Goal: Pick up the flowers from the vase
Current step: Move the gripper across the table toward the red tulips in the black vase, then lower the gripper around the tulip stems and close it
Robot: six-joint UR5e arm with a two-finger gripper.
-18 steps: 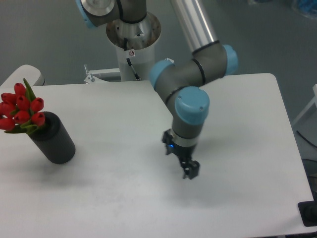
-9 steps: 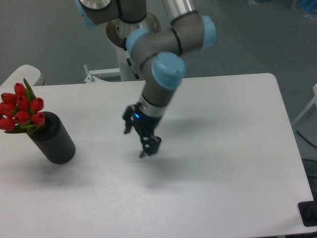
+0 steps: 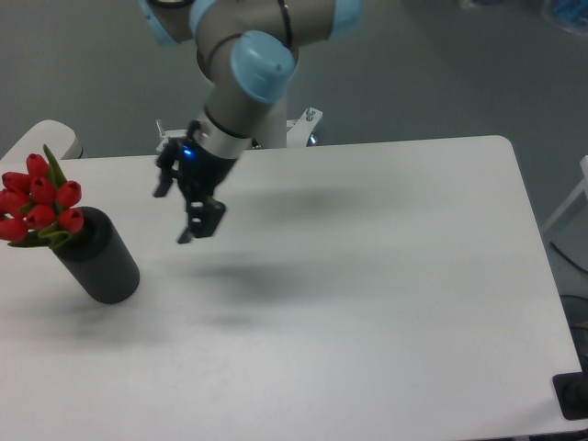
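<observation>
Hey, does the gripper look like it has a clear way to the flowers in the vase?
Probably yes. The gripper hangs in the air to the right of the flowers, which stick out of the vase, and only bare table lies between them.

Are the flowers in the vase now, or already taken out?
In the vase. The flowers stick out of the mouth of the black vase, and the gripper is apart from them, to the right, holding nothing.

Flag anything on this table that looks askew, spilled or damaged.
Nothing stands out. The vase stands whole near the table's left edge with the flowers bunched in its mouth, nothing spilled. It appears to lean, perhaps only from the camera angle. The gripper hangs to its right, holding nothing.
</observation>
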